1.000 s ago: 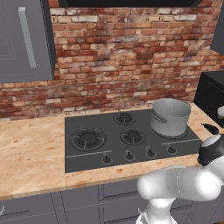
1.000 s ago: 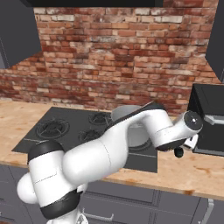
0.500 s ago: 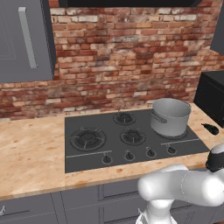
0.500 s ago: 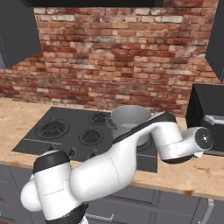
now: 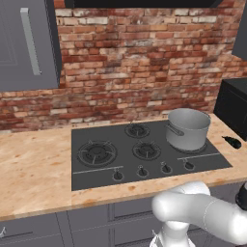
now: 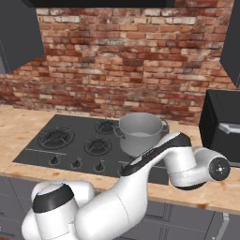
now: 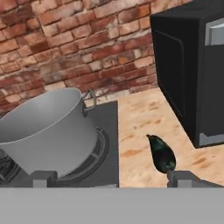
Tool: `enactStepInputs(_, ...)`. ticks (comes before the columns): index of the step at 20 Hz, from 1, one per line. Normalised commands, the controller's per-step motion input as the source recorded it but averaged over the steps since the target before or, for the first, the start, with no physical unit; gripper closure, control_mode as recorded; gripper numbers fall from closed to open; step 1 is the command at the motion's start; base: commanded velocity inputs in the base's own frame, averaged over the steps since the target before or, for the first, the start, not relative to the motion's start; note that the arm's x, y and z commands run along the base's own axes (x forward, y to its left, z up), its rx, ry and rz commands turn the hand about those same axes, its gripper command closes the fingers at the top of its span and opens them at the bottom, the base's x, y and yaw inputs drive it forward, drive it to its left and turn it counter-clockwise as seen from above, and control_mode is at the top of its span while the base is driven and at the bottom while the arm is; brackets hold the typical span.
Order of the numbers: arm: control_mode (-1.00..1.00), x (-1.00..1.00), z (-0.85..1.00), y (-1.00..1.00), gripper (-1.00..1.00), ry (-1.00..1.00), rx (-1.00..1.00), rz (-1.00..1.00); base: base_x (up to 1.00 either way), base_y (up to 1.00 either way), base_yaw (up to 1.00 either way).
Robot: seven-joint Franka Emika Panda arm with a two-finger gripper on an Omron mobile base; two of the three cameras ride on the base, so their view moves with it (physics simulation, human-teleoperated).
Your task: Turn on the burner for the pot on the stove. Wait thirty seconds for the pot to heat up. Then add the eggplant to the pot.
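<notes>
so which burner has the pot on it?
The front right one: the pot sits on the stove at its right edge, just above the rightmost knob. The other three burners are bare.

The arm has swung on to the right and down: a second ago its dark wrist stood at the right edge of the left base view beside the pot [image 5: 187, 128], just in front of the eggplant [image 5: 233, 142]; now just a dark tip shows at that view's lower right corner, and the eggplant still lies uncovered on the counter [image 5: 34, 178]. In the right base view the forearm has dropped from in front of the pot to the counter's front edge
</notes>
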Motion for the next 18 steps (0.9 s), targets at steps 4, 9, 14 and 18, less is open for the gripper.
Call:
enactStepInputs(4,-1.0,0.19,-0.05,0.38,-1.0,-0.11,-0.19,0.0,0.0,0.0,0.0)
enactStepInputs(9,-1.0,0.47,-0.11,0.09,-1.0,0.04,-0.03,0.0,0.0,0.0,0.0)
enactStepInputs(14,-1.0,0.36,-0.24,-0.33,-1.0,0.11,0.0,0.0,0.0,0.0,0.0)
enactStepInputs(18,-1.0,0.23,-0.44,-0.53,-1.0,0.06,0.0,0.0,0.0,0.0,0.0)
